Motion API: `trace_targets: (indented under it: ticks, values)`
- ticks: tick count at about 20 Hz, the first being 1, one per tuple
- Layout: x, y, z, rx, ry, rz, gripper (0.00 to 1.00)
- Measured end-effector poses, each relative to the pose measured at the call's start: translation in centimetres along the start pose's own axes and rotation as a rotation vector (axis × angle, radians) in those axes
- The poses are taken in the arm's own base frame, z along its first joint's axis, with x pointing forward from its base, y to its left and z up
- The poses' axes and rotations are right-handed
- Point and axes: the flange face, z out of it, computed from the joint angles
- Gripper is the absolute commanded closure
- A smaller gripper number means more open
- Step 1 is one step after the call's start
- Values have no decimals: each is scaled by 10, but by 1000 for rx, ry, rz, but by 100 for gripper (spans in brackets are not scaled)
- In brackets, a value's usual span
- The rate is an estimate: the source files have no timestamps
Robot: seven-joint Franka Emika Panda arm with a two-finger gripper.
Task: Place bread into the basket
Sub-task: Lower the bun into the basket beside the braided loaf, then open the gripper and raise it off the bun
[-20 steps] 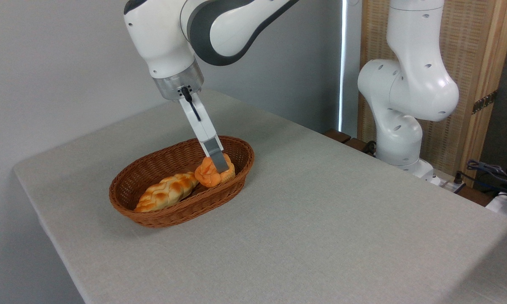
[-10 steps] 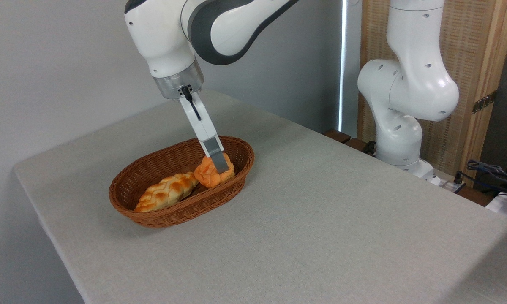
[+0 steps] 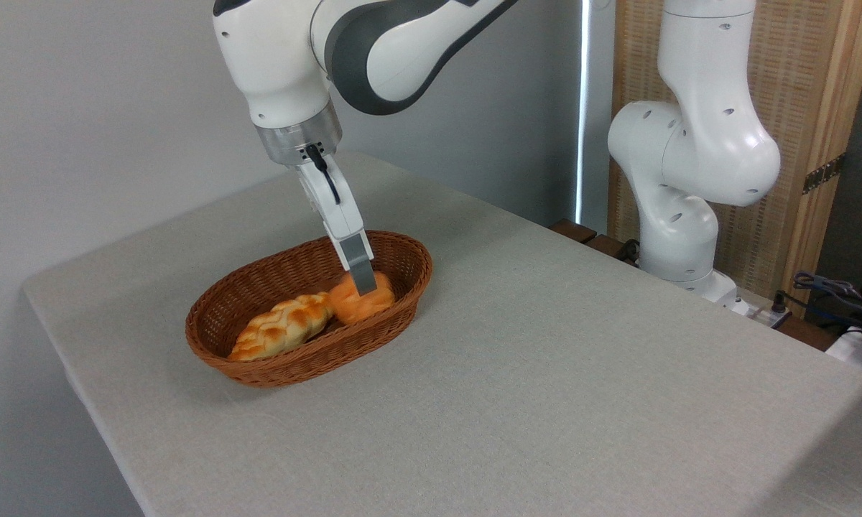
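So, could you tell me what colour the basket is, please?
Brown woven wicker basket, seen in the fixed camera view.

The bun (image 3: pixel 358 301), small, roundish and orange-golden, lies inside the basket (image 3: pixel 273 359) at its right end. The basket, oval, brown woven wicker with low sides, stands on the table toward its left edge.

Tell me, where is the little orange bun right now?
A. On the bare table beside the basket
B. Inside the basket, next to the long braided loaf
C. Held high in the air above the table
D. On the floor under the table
B: the bun lies inside the basket, at its right end beside the braided loaf, with the gripper low over it.
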Motion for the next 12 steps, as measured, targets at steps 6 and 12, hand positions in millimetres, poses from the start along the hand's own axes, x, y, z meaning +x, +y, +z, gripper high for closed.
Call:
trace_targets:
  ticks: [6, 12]
  values:
    - [0, -1, -2, 3, 3, -6, 0]
    - [-11, -18, -43, 62, 71, -71, 0]
